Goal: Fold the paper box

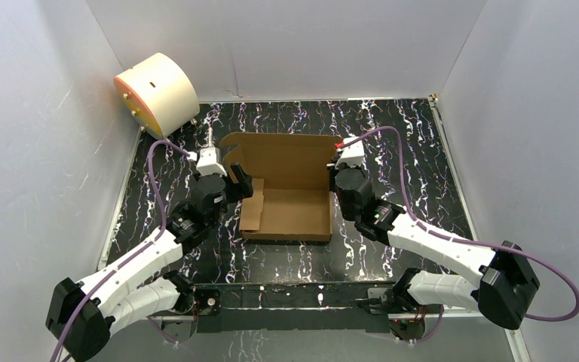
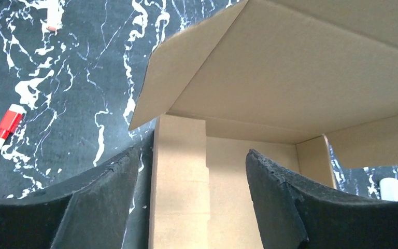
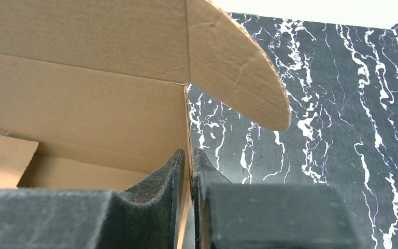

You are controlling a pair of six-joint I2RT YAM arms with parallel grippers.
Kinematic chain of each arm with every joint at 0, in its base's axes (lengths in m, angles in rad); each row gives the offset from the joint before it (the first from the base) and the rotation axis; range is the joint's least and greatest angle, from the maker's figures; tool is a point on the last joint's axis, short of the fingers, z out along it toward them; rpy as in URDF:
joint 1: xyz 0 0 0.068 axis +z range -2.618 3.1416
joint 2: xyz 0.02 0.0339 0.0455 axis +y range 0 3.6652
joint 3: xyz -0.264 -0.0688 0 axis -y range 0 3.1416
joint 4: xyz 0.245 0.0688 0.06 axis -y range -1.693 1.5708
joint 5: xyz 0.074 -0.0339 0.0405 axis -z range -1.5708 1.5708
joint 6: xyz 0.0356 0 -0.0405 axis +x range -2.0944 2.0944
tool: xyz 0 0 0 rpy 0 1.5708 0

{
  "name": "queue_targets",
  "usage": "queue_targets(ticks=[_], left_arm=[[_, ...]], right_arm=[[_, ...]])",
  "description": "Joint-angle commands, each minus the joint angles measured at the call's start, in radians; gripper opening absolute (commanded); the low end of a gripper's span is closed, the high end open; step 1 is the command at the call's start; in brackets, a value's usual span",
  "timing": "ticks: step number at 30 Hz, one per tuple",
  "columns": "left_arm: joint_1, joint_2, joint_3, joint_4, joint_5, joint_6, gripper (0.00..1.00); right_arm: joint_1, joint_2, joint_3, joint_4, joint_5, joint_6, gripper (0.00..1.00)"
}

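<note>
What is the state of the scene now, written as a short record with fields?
box: brown corrugated cardboard box, partly folded, lid panel raised at back
left pincer: open, above the left side flap
right pincer: shut on the right wall
surface: black marbled table
other: cream cylindrical drum with orange face, far left corner

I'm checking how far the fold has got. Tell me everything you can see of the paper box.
The paper box is plain brown corrugated cardboard, half formed. Its base lies flat on the black marbled table. The lid panel rises at the far side, with a rounded ear flap at its corner. The right gripper pinches the upright right wall. A left side flap lies folded inward below the open left gripper, unclamped.
</note>
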Motion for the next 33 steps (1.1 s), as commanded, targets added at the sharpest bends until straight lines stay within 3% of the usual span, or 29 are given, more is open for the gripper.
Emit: queue_targets(ticks=[1, 7, 14, 19, 23, 33], left_arm=[[0.023, -0.01, -0.053, -0.055, 0.024, -0.018, 0.73], [0.118, 0.075, -0.095, -0.002, 0.183, -0.054, 0.69], [0.171, 0.158, -0.115, 0.051, 0.231, -0.048, 0.55], [0.176, 0.23, -0.109, 0.071, 0.27, -0.038, 0.54], [0.176, 0.265, -0.098, 0.041, 0.249, -0.027, 0.5], [0.127, 0.337, -0.045, -0.054, 0.144, 0.029, 0.26]], right_arm=[[0.001, -0.003, 0.015, 0.06, -0.053, -0.061, 0.2], [-0.001, -0.004, -0.002, 0.068, -0.094, -0.082, 0.21], [-0.001, -0.023, -0.022, 0.081, -0.113, -0.104, 0.21], [-0.003, -0.036, -0.036, 0.098, -0.117, -0.125, 0.21], [-0.004, -0.033, -0.041, 0.113, -0.137, -0.133, 0.21], [-0.003, -0.053, -0.062, 0.145, -0.143, -0.202, 0.25]])
